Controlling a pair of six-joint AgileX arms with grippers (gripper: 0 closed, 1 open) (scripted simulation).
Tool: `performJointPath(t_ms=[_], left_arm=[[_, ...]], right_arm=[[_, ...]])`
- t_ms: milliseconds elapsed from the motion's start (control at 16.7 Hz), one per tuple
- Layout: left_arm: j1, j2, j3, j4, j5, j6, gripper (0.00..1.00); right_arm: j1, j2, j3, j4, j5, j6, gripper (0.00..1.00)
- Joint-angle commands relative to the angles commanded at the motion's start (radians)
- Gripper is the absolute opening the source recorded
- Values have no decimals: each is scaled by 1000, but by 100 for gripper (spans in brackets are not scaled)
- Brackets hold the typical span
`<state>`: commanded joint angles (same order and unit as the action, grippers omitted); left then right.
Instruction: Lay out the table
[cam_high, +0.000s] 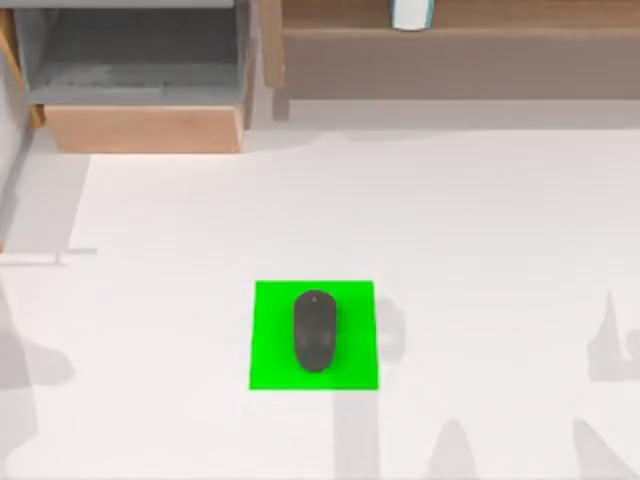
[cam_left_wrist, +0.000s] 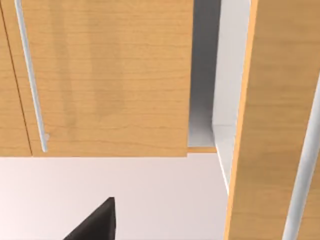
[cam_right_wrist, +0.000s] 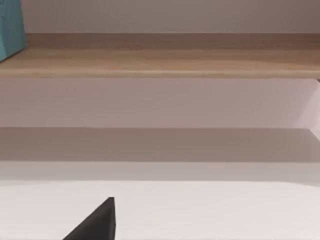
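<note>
Though jaw state can't be told, 1 black mouse (cam_high: 314, 331) on 1 green mat (cam_high: 270, 340), white table (cam_high: 480, 250)

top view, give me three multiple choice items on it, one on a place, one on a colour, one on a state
1. Where does the mouse lie?
A. on the mat
B. in the drawer
C. on the shelf

2. What colour is the mat?
A. blue
B. green
C. red

3. How is the drawer at the top view's upper left?
A. shut flush
B. pulled open
C. taken out and laid on the table

Key:
1 A, the dark mouse rests within the mat's edges near the table's middle.
2 B, the square under the mouse is bright green.
3 B, its grey inside shows from above behind the wooden front.
</note>
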<state>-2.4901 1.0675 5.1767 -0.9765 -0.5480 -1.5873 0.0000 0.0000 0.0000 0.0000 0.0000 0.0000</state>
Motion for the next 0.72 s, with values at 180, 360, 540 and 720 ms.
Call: performJointPath(t_ms=[180, 360, 540, 720], left_arm=[[-29, -22, -52, 30, 30, 1, 100], [-33, -24, -57, 34, 33, 1, 100], [-33, -24, -57, 34, 33, 1, 85], [-33, -24, -57, 34, 33, 1, 62]], right_arm=[[0, 0, 0, 0, 0, 0, 100], [0, 0, 0, 0, 0, 0, 100], [0, 0, 0, 0, 0, 0, 100], [0, 0, 0, 0, 0, 0, 100]])
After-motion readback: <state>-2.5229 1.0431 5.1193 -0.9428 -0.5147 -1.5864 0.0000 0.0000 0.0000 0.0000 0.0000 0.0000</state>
